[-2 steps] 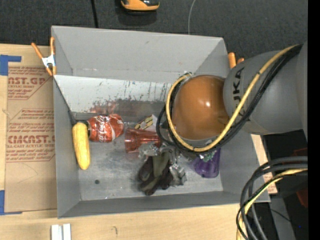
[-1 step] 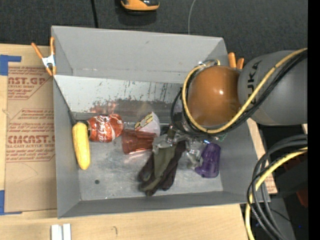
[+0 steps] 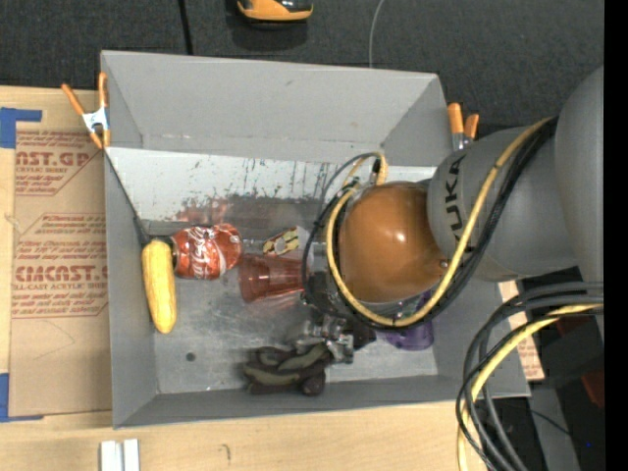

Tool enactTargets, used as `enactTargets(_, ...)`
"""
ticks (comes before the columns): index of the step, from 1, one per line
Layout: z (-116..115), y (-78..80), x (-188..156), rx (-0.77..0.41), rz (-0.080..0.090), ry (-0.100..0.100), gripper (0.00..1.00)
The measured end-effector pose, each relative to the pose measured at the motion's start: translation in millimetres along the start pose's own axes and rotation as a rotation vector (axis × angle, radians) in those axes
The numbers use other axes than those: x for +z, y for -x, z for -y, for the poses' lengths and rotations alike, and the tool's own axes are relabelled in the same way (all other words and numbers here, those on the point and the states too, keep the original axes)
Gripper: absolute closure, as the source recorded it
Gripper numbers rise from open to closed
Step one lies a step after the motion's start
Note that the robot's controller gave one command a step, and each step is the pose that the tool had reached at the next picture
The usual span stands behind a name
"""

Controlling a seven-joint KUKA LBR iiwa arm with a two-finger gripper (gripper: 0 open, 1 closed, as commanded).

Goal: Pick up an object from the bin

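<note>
- Grey metal bin: floor scuffed, with loose things lying spread from its left wall to its right.
- Yellow banana: lies lengthways along the left wall, apart from the heap.
- Crushed red drink can: just beside the banana's upper end, on its side; whether the two touch cannot be told.
- Clear red plastic cup: tipped over near the middle of the floor, to the right of the can and close to it.
- Small cream and yellow item: behind the cup, towards the back wall; its kind cannot be made out.
- Dark brown lumpy thing: long and knotted, lying along the front wall, about the middle.
- Gripper: low in the bin, at the right-hand end of the dark brown lumpy thing and just above it. Contact is not confirmed. How far it is open cannot be told, and nothing can be seen in its hold.
- Orange wrist cover: rounded, ringed by yellow and black cables, directly over the gripper.
- Purple thing: right of the gripper, partly hidden under the arm.
</note>
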State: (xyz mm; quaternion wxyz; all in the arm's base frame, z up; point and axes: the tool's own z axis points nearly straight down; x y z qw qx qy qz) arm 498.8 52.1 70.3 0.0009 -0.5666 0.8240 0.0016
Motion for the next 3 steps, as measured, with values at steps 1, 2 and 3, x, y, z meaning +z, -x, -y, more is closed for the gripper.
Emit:
enactTargets(1, 0.1, 0.0, -0.2, 0.000, 0.000, 0.000, 1.00)
enactTargets(2, -0.8, -0.3, -3.8, 0.000, -0.001, 0.002, 1.00)
enactTargets(3, -1.2, -0.6, -18.6, 0.001, -0.002, 0.003, 1.00)
